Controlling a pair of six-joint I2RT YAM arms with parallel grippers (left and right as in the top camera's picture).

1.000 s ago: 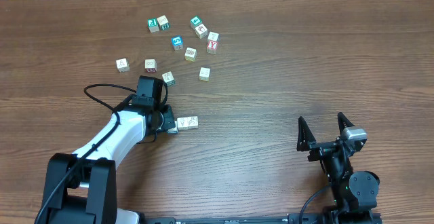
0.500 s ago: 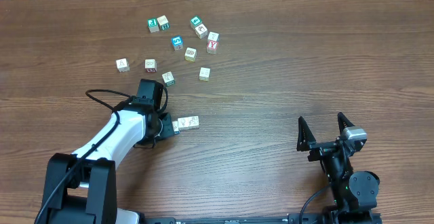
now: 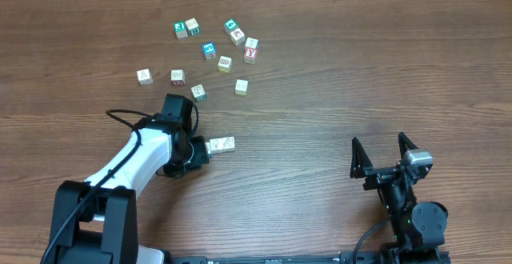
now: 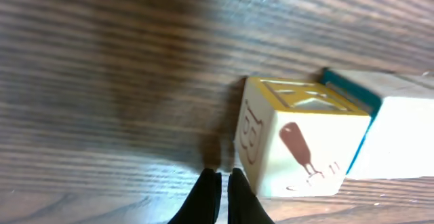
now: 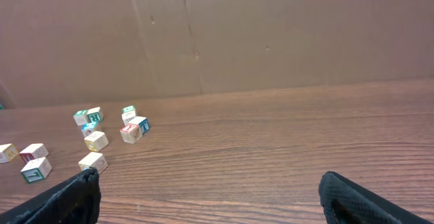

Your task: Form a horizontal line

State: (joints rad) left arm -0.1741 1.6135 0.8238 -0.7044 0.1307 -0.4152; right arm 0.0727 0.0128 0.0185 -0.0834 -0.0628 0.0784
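Across the brown wood-grain surface (image 3: 336,80), the white left arm (image 3: 140,156) reaches in from the near-left corner. The black right arm (image 3: 404,192) sits low at the near right, well apart from everything.

The left hand (image 3: 202,152) has its fingers pressed together on nothing, tips just beside the left end of the horizontal line (image 3: 222,145), which lies a little left of the middle. Closed like that, it probably serves as a pusher to square the row (a judgement only). The right hand (image 3: 378,142) is spread wide and empty, seemingly parked out of the way. The loose pale wooden cubes (image 3: 225,63) lie scattered farther back.

From overhead the row is three small pale cubes touching. The left wrist view adds detail: a yellow-edged cube (image 4: 298,139) with a brown picture, a blue-green-edged cube (image 4: 397,132) against its far side, and the closed tips at its lower corner. Whether they touch it, I cannot tell.
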